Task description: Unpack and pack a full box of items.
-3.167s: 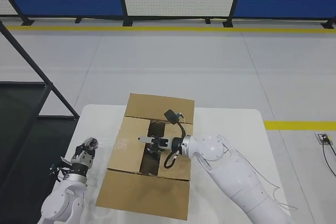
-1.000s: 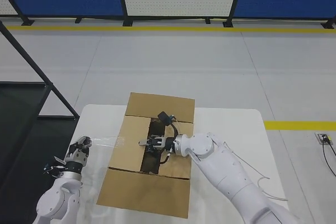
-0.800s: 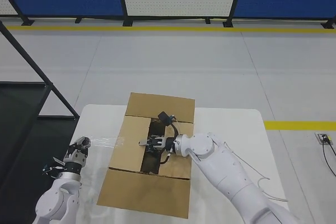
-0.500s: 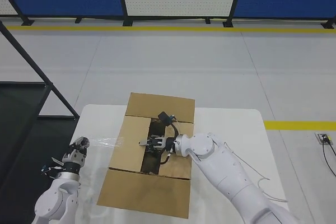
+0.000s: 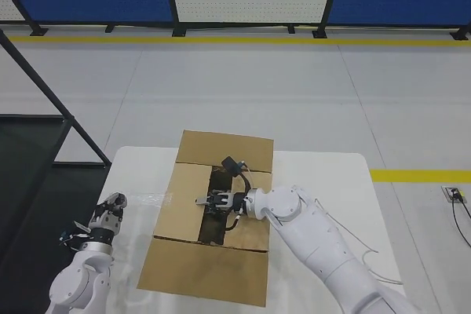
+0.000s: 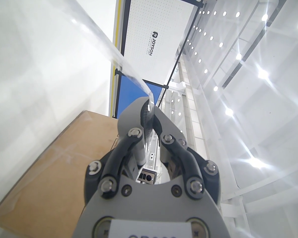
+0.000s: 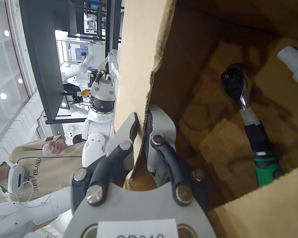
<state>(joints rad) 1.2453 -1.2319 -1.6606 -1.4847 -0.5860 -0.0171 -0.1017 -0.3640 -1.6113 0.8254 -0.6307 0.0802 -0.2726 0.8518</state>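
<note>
A brown cardboard box (image 5: 212, 267) sits on the white table (image 5: 322, 180) with its top flaps partly apart. My right gripper (image 5: 206, 200) is over the gap, shut on the torn edge of the left flap (image 7: 141, 38), one finger on each side of the flap. Inside the box lie a ratchet wrench (image 7: 248, 117) with a green handle and a white bottle top (image 7: 294, 61). My left gripper (image 5: 116, 201) is beyond the box's left side near the table edge. The left gripper (image 6: 150, 106) is shut on a strip of clear tape (image 6: 129, 73) that stretches back to the box (image 6: 52, 164).
A black metal frame (image 5: 31, 157) stands off the table's left edge, close to the left arm. Bare tabletop lies right of the box. The far flap (image 5: 224, 147) and near flap of the box lie folded outward.
The left gripper has drawn the tape strip leftward away from the box. The right gripper has shifted a little left and holds the flap still.
</note>
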